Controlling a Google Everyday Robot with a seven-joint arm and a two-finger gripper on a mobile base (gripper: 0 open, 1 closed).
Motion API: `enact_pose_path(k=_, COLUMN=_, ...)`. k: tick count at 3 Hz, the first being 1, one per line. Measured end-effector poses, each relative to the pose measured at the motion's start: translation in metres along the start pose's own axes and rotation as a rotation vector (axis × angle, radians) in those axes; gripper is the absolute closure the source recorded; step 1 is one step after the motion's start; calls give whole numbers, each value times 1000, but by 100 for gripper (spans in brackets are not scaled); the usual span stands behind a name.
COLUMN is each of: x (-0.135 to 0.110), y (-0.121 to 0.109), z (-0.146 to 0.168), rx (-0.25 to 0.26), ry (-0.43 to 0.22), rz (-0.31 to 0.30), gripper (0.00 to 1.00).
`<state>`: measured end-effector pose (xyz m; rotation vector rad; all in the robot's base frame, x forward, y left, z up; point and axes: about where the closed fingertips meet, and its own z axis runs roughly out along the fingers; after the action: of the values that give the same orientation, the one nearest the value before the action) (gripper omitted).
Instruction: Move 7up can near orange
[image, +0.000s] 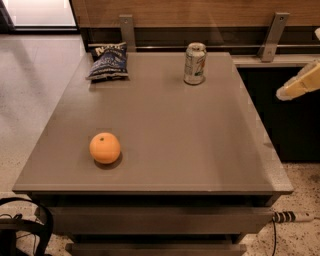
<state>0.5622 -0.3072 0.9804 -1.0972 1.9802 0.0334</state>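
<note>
The 7up can (195, 63) stands upright near the far edge of the grey table (170, 130), right of centre. The orange (105, 148) lies on the near left part of the table, far from the can. My gripper (299, 83) shows only as a cream-coloured piece at the right edge of the view, off the table's right side and well away from the can.
A dark blue crisp bag (108, 62) lies at the far left corner. Two metal posts (272, 37) and a rail run behind the table. A power strip (292, 217) and a black strap (25, 220) lie on the floor in front.
</note>
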Motion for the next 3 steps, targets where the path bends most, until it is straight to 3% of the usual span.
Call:
enact_pose_path(k=1, x=-2, y=-36, z=25, rx=41, ry=-170, rz=92, gripper=0)
enact_pose_path(k=2, x=-2, y=-49, z=38, rx=48, ry=-233, rz=131, gripper=0)
enact_pose_path(k=3, x=-2, y=-49, z=38, rx=48, ry=-233, rz=131, gripper=0)
